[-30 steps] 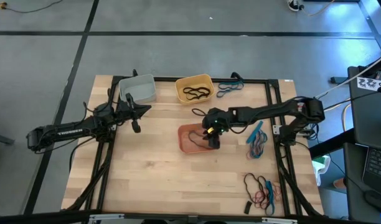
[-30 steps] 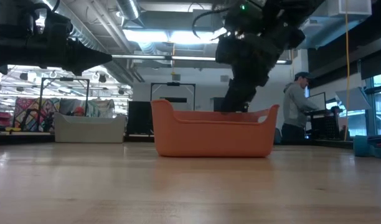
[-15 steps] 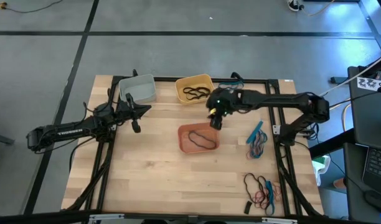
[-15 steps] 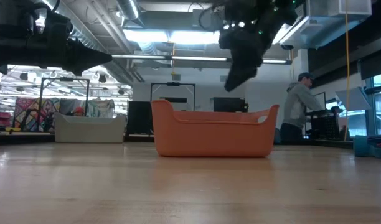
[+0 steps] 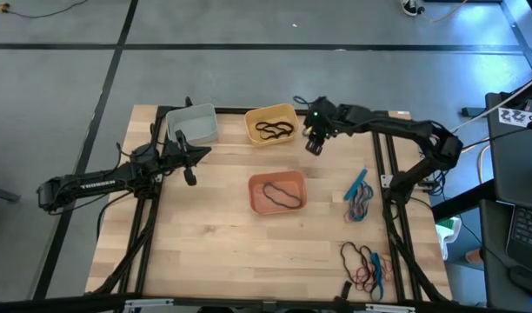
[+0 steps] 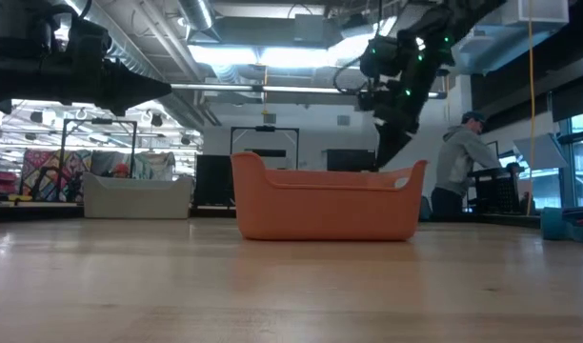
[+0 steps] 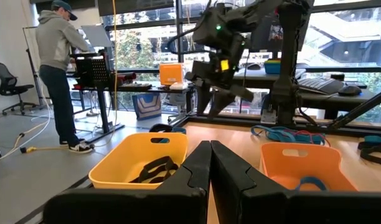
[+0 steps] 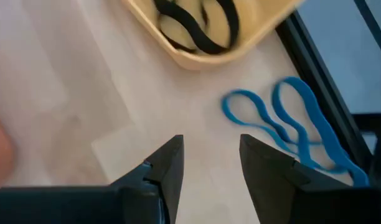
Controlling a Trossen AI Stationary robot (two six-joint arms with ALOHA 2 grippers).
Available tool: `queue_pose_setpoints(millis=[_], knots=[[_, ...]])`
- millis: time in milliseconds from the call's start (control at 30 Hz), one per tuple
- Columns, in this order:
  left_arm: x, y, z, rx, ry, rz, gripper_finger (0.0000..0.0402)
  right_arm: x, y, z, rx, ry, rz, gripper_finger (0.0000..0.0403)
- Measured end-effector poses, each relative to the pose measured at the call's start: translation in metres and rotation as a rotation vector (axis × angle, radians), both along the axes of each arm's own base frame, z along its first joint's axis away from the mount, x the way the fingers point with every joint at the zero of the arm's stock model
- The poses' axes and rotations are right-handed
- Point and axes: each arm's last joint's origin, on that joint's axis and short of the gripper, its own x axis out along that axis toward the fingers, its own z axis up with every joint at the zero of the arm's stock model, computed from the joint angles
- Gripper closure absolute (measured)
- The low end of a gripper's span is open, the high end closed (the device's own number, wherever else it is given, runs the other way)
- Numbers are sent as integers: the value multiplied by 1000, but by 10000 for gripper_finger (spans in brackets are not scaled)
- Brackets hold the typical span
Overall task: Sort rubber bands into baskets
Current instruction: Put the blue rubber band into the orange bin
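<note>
My right gripper (image 5: 312,146) is open and empty. It hovers over bare wood just right of the yellow-orange basket (image 5: 271,124), which holds black rubber bands (image 8: 197,25). Blue bands (image 8: 284,124) lie on the table just beyond its fingertips (image 8: 210,155). The salmon-red basket (image 5: 277,192) at the table's middle holds a dark band (image 5: 283,190). The pale grey basket (image 5: 195,123) stands at the far left. My left gripper (image 5: 189,167) is shut and empty, waiting near the grey basket. In the low view the right gripper (image 6: 385,152) hangs behind the salmon basket (image 6: 325,202).
A heap of blue and red bands (image 5: 360,198) lies at the right edge. Another heap of mixed bands (image 5: 367,266) lies at the near right corner. A black frame rail (image 5: 381,148) runs along the table's right side. A person (image 6: 455,171) stands in the room beyond.
My right gripper has risen out of the salmon basket and gone toward the table's far edge and a little right, ending beside the yellow basket near the blue bands. A dark band lies in the salmon basket where the gripper was.
</note>
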Motion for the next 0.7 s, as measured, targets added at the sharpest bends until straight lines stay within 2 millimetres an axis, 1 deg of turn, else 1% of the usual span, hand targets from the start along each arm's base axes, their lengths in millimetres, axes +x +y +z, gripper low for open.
queue_pose_setpoints(millis=[233,500,700], knots=[[0,0,0,1,0,0,396,-12,-16,-13,-32,16,-1,245],[0,0,0,2,1,0,396,-14,-16,-29,-136,64,171,245],[0,0,0,2,1,0,396,-14,-17,-38,-162,68,193,245]])
